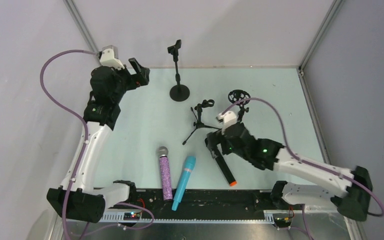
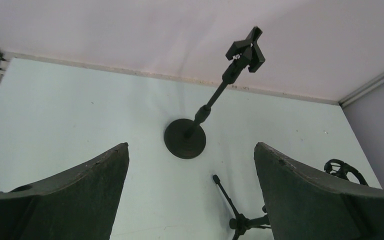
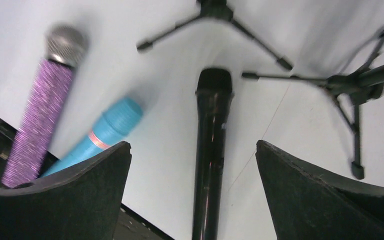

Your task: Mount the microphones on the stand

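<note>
All three microphones lay flat on the worktop (image 1: 140, 130) near its front edge. The purple one (image 1: 165, 174) ran near to far, its mesh head pointing away from the arms. The cyan one (image 1: 184, 181) lay just beside it on the right, its head tipped away and to the right. The black one (image 1: 225, 170) slanted the other way, its orange end nearest the arms.

The right end effector (image 3: 192, 146) hung released over the black one's head, fingers (image 3: 80, 195) well above the barrel. The left end effector (image 2: 191, 145) was also released and empty, facing the round-base stand (image 1: 179, 92). Two tripod stands (image 1: 199, 122) stood behind the microphones.
</note>
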### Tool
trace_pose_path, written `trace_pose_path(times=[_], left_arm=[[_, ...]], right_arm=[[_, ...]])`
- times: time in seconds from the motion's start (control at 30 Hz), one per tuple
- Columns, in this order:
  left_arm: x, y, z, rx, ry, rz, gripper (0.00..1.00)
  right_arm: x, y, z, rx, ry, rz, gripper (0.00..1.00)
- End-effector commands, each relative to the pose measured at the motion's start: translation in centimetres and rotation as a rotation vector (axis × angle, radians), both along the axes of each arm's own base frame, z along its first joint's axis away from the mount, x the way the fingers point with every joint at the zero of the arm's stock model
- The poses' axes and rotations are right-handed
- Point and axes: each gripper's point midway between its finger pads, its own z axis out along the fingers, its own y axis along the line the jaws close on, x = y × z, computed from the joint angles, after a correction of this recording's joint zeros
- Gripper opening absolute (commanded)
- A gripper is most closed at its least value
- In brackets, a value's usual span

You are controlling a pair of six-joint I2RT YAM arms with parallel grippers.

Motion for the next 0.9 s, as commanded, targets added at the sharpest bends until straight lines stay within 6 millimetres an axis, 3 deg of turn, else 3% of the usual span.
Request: trace_pose_path(times=[0.0, 0.17, 0.27, 0.37, 0.5, 0.6, 0.77, 0.87], left_arm=[[1.1, -1.7, -0.6, -0.057, 0.021, -0.073, 0.98], [1.1, -2.9, -2.5, -0.093, 0.076, -0.131, 0.98], [-0.1, -3.2, -3.5, -0.109, 0.096, -0.152, 0.98], [-1.6, -3.5, -4.3, -0.127, 0.105, -0.171, 0.98], [-3.3, -3.8, -8.6, -0.159, 0.195, -0.179, 0.98], [-4.8, -3.8, -13.1, -0.189, 0.311, -0.166, 0.98], [-7.0, -3.8, -18.6, -0.228, 0.464, -0.145, 0.98], [-7.9, -3.8, -20.6, -0.215, 0.531, -0.145, 0.98]], right_arm=[[1.6, -1.6, 8.2, 0.231, -0.138, -0.059, 0.99], [3.2, -6.1, 13.3, 0.406, -0.221, -0.151, 1.00], [3.6, -7.9, 13.9, 0.441, -0.220, -0.175, 1.00], [4.5, -10.1, 13.4, 0.435, -0.203, -0.238, 0.99], [5.2, -11.8, 12.2, 0.424, -0.151, -0.288, 0.99], [6.0, -12.8, 11.3, 0.410, -0.125, -0.327, 1.00], [8.0, -13.4, 9.3, 0.388, -0.065, -0.389, 0.99], [9.3, -12.9, 8.3, 0.387, -0.034, -0.401, 0.99]])
